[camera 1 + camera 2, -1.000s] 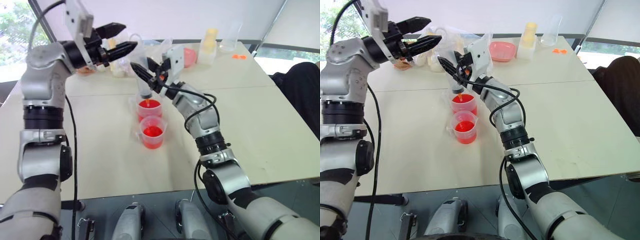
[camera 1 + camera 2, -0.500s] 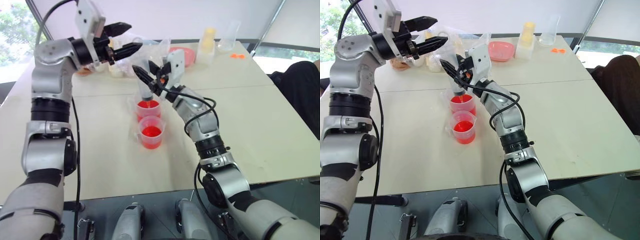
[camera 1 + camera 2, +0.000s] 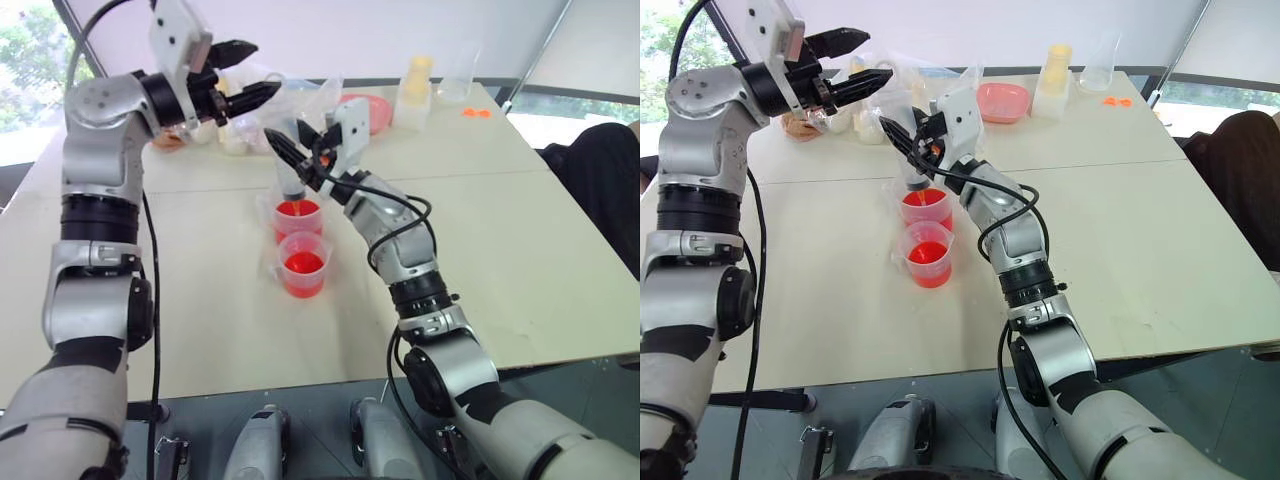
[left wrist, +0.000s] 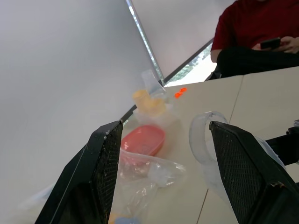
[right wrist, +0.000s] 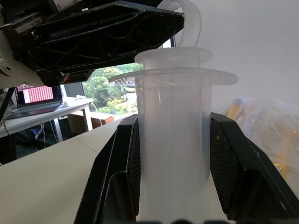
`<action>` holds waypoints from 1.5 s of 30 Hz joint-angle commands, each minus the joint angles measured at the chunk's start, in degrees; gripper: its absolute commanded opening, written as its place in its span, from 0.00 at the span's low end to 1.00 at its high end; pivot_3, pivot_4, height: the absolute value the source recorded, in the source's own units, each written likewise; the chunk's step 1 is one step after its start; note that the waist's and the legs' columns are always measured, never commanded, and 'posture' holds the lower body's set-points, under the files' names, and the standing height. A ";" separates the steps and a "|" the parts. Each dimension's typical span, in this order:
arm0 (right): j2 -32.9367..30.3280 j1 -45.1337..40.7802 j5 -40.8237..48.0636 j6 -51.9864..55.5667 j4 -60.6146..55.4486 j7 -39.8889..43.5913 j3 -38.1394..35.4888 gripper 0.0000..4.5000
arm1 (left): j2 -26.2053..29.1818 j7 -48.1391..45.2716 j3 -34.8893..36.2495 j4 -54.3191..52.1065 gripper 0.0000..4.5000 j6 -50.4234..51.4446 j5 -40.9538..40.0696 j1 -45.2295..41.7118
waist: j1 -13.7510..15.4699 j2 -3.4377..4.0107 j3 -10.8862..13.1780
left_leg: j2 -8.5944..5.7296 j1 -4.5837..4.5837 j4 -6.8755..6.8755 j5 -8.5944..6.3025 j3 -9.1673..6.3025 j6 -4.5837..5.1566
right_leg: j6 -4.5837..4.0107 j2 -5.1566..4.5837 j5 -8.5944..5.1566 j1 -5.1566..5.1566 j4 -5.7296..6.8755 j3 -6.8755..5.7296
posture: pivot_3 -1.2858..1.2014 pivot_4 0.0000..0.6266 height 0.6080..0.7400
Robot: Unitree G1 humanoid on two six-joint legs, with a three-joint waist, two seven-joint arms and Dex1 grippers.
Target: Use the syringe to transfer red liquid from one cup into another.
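Holding the syringe (image 3: 912, 150) upright, right pincer (image 3: 908, 141) clamps its barrel, orange tip in the far cup (image 3: 924, 207) of red liquid (image 3: 923, 198). Left pincer (image 3: 862, 60) gapes wide at the plunger ring, 11 o'clock of the cups. Judged next: grip ring, work plunger.

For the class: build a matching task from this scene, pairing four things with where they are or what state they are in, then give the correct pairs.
Things:
1. syringe
2. left gripper
3. pink dish
4. nearer cup

States:
A. open, raised by the plunger ring
B. far side of the table
C. clamped upright in the right gripper
D. on the table, holding red liquid

Pairs: 1-C, 2-A, 3-B, 4-D
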 commanded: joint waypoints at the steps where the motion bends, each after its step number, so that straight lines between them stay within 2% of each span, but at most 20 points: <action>1: 0.73 -0.57 0.33 -1.74 -3.61 0.21 0.07 0.32 | 0.17 1.68 -1.23 1.44 0.69 -2.75 2.90 -2.23 | 0.00 0.00 0.00 | 0.00 0.00 0.00 0.00 0.00 0.00 | 0.00 0.00 0.00 0.00 0.00 0.00 | 0.52 0.24 1.00; 6: 1.01 0.09 -0.17 -2.83 -4.25 -0.04 0.48 0.32 | -1.87 0.78 -4.53 2.03 0.69 -4.62 5.44 -3.19 | 0.15 0.00 0.00 | -0.02 0.00 0.02 0.00 0.01 0.00 | 0.00 -0.01 0.00 0.02 0.00 0.00 | 0.52 0.24 1.00; 9: 1.66 0.36 -0.30 -3.22 -4.62 -0.25 0.67 0.32 | -2.52 -1.98 -5.45 1.98 0.52 -5.21 5.32 -4.23 | 0.04 0.00 0.00 | -0.02 0.00 0.01 0.00 0.01 0.00 | 0.00 -0.01 0.00 0.01 0.00 0.00 | 0.52 0.24 1.00; 14: 2.63 1.24 -0.34 -3.79 -5.76 -0.86 1.34 0.32 | -2.63 -7.33 -5.93 2.24 0.01 -5.42 4.54 -5.69 | -0.09 0.01 0.01 | 0.02 -0.01 0.01 0.00 0.00 0.00 | 0.00 0.04 0.00 -0.01 0.00 0.00 | 0.52 0.24 1.00; 20: 3.69 3.04 -1.02 -4.07 -6.70 -1.41 2.32 0.32 | -2.58 -12.92 -6.87 -1.46 0.01 -2.35 3.26 -3.50 | -0.06 0.01 0.01 | 0.02 0.00 0.01 0.00 0.01 0.01 | 0.00 0.04 -0.01 -0.01 0.03 0.01 | 0.52 0.24 1.00; 30: 5.23 7.06 -4.01 -5.92 -6.38 -0.96 4.89 0.32 | -2.40 -10.66 -7.12 -1.47 0.01 -4.25 6.42 -1.44 | 0.03 0.01 0.01 | 0.02 0.00 0.03 0.00 -0.01 0.00 | 0.00 0.03 -0.01 0.00 0.04 0.01 | 0.52 0.24 1.00; 36: 5.35 8.44 -5.48 -7.28 -4.62 -1.24 4.99 0.32 | -3.31 -5.74 -6.04 3.43 0.01 -9.14 8.65 -2.59 | 0.04 0.01 0.01 | 0.02 0.01 0.03 0.00 -0.01 0.01 | 0.00 0.03 -0.01 0.00 0.05 0.01 | 0.52 0.24 1.00; 41: 5.17 8.94 -5.95 -7.71 -3.82 -1.35 4.97 0.32 | -3.31 3.79 -6.09 10.93 0.01 -15.81 13.51 -7.19 | 0.12 0.01 0.01 | 0.01 0.00 0.04 0.00 -0.01 0.01 | 0.00 0.03 -0.01 0.00 0.06 0.01 | 0.52 0.24 1.00; 45: 5.48 9.18 -6.11 -7.75 -3.92 -1.66 5.23 0.32 | -3.36 6.12 -5.26 14.74 0.01 -19.12 13.22 -9.76 | 0.06 0.01 0.01 | 0.01 0.00 0.04 0.00 0.01 0.01 | 0.00 0.03 -0.01 0.00 0.05 0.01 | 0.52 0.24 1.00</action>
